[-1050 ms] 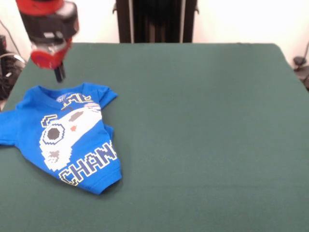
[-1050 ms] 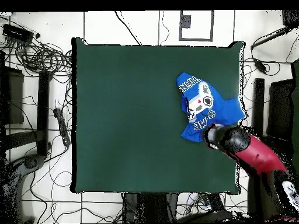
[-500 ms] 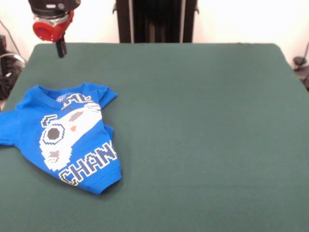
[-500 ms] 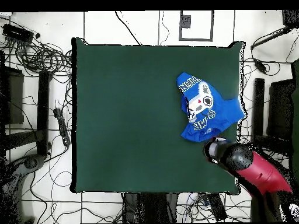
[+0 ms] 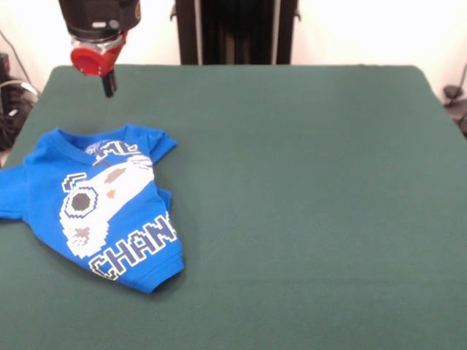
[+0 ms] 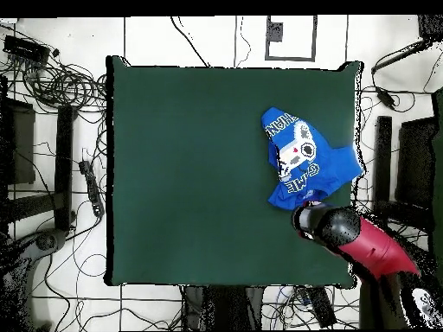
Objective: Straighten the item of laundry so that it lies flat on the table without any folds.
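I see the shirt (image 5: 95,208) near the bench's (image 5: 306,189) left edge in the front view, still rumpled: one sleeve tucked, hem bunched. The gripper (image 5: 108,84) hovers beyond the collar, holding nothing; its fingers look closed together.

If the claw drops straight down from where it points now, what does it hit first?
Most likely bare table, just beyond the T-shirt collar. The claw hangs above the cloth's far side, though depth is hard to judge.
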Motion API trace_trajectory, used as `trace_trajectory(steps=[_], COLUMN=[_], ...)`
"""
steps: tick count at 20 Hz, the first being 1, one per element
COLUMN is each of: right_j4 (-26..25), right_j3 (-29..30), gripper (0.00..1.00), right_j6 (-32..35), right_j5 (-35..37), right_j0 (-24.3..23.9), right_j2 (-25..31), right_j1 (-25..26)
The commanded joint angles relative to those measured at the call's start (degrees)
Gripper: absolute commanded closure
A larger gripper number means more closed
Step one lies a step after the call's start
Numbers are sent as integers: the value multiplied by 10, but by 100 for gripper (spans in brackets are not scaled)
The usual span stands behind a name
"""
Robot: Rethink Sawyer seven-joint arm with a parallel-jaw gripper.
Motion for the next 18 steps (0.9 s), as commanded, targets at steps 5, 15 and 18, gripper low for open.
trace_trajectory(steps=[5,15,18], right_j4=[-15,-16,-11], right_j3=[-96,-182,-203], gripper=[100,100,100], right_j6=[-27,-45,-37], right_j5=[19,68,83], right_j0=[13,9,19], right_j2=[40,43,40], right_j1=[88,126,133])
